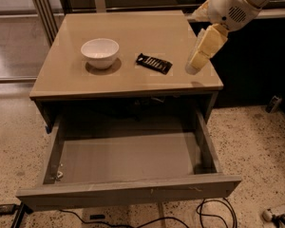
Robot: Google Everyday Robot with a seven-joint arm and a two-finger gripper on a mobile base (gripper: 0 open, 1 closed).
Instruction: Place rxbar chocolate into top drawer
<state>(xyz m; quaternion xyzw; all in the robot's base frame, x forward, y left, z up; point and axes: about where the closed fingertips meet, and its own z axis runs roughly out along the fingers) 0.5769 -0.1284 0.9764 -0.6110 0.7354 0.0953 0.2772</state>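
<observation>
Black in its wrapper with white lettering lines, the rxbar chocolate lies flat on the tan table, a little right of centre and turned at a slant. A white bowl stands to its left, apart from it. The cream-coloured gripper hangs off the arm at the right, pointing down over the right part of the table, near the bar but clear of it. It holds nothing, and it is fully open. Below the near edge the top drawer stands pulled out, its grey bottom bare.

The step in hand looks like the reach for the bar. To do it well, the gripper should shift left until it sits above the middle of the bar, then turn to match the slant so it closes across the short width. The wrapper is thin and flat, so the descent needs to come right down to the table surface. The bowl is far enough left to stay out of the way.
</observation>
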